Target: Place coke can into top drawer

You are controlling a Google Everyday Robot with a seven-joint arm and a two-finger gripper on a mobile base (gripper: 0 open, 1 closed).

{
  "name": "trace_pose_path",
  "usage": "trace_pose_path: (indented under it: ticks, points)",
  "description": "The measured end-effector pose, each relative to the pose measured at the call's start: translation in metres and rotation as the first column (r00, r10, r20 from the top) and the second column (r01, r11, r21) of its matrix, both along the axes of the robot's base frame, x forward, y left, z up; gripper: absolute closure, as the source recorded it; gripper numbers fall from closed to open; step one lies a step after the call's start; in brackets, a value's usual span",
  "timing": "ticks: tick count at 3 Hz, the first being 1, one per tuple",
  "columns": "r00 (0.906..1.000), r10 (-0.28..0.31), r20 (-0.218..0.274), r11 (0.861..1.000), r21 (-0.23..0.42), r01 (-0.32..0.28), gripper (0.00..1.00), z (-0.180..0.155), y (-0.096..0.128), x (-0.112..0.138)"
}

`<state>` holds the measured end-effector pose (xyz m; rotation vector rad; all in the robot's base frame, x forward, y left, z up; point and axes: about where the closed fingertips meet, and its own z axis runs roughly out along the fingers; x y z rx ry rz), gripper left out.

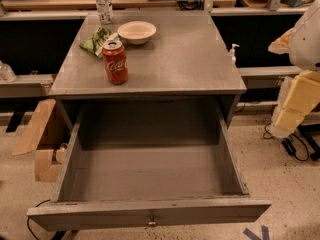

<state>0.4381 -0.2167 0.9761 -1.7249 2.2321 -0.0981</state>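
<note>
The coke can point(115, 62) is red with a white script logo and a silver top. It stands upright on the grey cabinet top point(185, 59), near its front left. The top drawer point(150, 171) below is pulled wide open and its inside is bare. Its flat front panel has a small brass knob point(151, 220) at the centre. My gripper point(282, 120) hangs at the right edge of the view, beside the cabinet and well to the right of the can, holding nothing that I can see.
A white bowl point(136, 32), a green-and-white snack bag point(96, 40) and a tall clear bottle point(103, 4) stand behind the can. A small pump bottle point(233, 52) sits at the right edge. Cardboard point(42, 136) lies on the floor at left.
</note>
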Motion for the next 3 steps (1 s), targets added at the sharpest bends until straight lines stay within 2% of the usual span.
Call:
trace_pose_path:
  ticks: [1,2,3]
  points:
    - [1.0,0.001,0.005,1.0,0.001,-0.001,0.0,0.001,0.001,0.001]
    - [0.999,0.011,0.044,0.998,0.056,-0.013,0.0,0.001,0.01,0.024]
    - [0.9936,-0.003,0.113,0.979,0.203,-0.02,0.0,0.0,0.03,0.077]
